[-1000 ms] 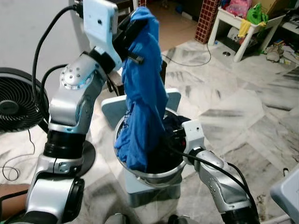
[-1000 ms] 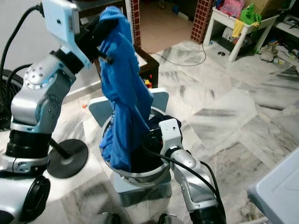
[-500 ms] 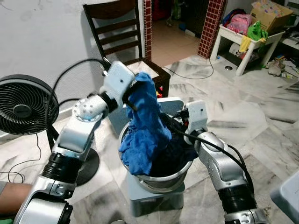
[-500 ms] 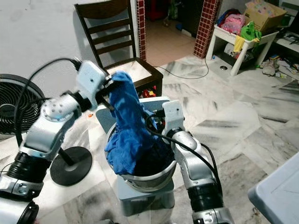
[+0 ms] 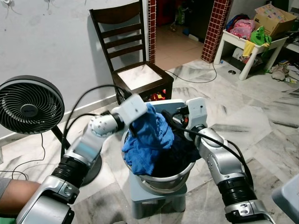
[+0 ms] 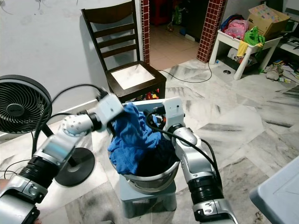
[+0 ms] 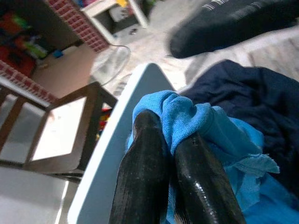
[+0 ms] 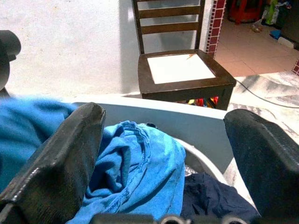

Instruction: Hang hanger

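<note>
Left wrist view | left hand (image 7: 175,154) pinching blue garment (image 7: 201,123) | right hand (image 8: 163,154) spread wide, empty

Blue shirt (image 5: 145,140): soft, matt cloth, creased and bunched. Dark garment (image 5: 180,154): matt navy cloth. Basin (image 5: 161,183): smooth metal with a dull shine. Stool (image 5: 156,198): smooth pale plastic. Left gripper (image 7: 174,142): fingers (image 7: 145,177) of glossy black plastic, pressed on the cloth. Chair (image 5: 126,56): dark polished wood, pale seat panel. Floor (image 5: 261,116): glossy veined marble tiles. Fan (image 5: 28,105): black wire grille. Wall (image 5: 46,42): matt, rough paint.
</note>
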Robot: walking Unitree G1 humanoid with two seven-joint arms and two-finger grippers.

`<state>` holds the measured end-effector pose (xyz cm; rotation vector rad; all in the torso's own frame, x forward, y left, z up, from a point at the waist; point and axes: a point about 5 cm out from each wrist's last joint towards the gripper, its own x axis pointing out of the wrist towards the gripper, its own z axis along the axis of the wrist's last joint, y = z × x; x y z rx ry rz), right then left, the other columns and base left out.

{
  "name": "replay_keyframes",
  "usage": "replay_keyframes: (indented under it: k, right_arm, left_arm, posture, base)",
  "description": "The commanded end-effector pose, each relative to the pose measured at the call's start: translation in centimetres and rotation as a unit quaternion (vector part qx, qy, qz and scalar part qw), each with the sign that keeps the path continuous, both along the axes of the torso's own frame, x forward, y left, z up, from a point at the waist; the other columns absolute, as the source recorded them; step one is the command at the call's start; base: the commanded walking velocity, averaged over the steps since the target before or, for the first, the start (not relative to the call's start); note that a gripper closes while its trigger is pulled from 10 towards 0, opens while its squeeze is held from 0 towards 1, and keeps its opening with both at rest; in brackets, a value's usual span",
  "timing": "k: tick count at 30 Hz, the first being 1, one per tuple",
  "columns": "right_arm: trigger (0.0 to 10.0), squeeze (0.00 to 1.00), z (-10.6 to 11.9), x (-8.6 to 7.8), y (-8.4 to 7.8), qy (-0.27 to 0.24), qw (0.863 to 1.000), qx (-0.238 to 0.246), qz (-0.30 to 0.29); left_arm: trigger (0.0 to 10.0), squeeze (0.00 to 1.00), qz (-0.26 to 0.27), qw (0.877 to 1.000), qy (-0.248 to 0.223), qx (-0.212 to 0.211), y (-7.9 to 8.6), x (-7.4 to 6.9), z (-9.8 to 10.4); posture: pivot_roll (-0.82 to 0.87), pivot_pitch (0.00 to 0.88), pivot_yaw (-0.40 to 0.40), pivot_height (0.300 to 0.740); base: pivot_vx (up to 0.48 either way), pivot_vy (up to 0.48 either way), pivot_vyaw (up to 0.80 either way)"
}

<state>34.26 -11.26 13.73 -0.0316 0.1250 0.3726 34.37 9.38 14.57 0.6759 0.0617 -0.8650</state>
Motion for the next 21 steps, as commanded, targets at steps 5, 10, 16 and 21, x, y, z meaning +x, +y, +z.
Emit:
replay_keyframes:
  k: [5,10,16,21]
  right_arm:
    - [10.0,0.00,0.0,0.0,0.6,-0.005,1.000,-0.009,0.009]
    - [10.0,0.00,0.0,0.1,1.0,-0.008,1.000,-0.015,0.019]
    - [10.0,0.00,0.0,0.2,1.1,-0.009,1.000,-0.019,0.023]
    - [10.0,0.00,-0.2,0.1,1.2,-0.008,0.999,-0.019,0.024]
  left_arm:
    - [2.5,0.00,-0.060,0.998,0.018,-0.002,-2.2,-2.0,-2.3]
    - [5.3,0.00,-0.117,0.991,0.062,-0.001,-3.7,-4.5,-4.2]
    - [10.0,0.00,-0.080,0.994,0.076,0.011,-2.5,-5.3,-5.5]
    - [10.0,0.00,0.044,0.997,0.054,-0.034,0.1,-4.7,-5.3]
  posture:
    - [0.07,0.000,0.020,0.740]
    - [0.08,0.000,0.015,0.740]
    - [0.08,0.000,0.012,0.740]
    - [0.09,0.000,0.012,0.740]
  base:
    - [0.000,0.000,0.00]
    - [0.000,0.000,0.00]
    - [0.000,0.000,0.00]
    - [0.000,0.000,0.00]
